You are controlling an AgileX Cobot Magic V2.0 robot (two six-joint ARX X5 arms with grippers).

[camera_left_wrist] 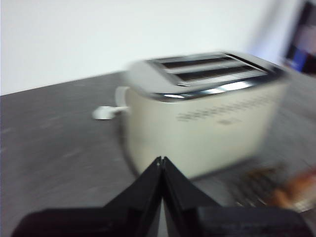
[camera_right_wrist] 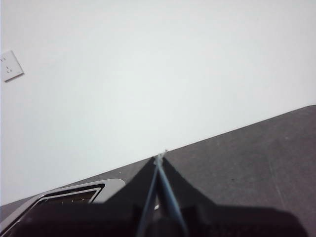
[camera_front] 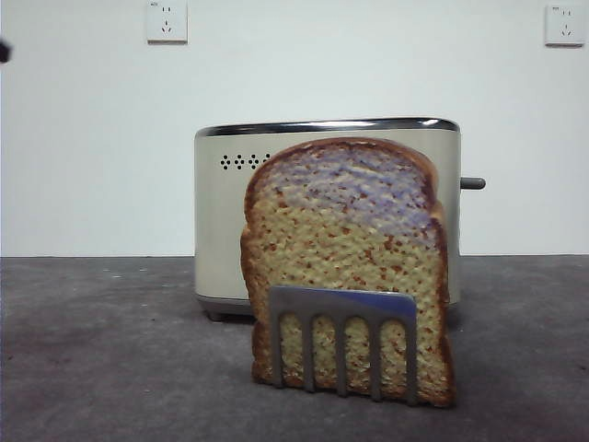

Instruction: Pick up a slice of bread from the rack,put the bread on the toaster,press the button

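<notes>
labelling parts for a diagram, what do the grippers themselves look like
Both are matte black. The left gripper has two wedge-shaped jaws tapering to a point from a broad black base. The right gripper looks alike, with bluish-grey edges along its inner faces. No cables or markings show.

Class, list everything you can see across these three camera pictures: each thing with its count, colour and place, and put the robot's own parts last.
tan, brown-speckled slice of bread with a dark crust: one, standing upright in the rack, in front of the toaster.
small shiny steel toast rack: one, silver, nearest the front camera, holding the bread.
boxy cream-beige toaster with a chrome top rim: one, behind the bread; two empty slots on top.
dark grey lever button: one, sticking out of the toaster's narrow end.
white wall sockets: two, high on the white wall.
dark grey table: one, under everything.
left pincer: black, shut, empty, near the toaster.
right pincer: black, shut, empty, above the toaster's end.
</notes>
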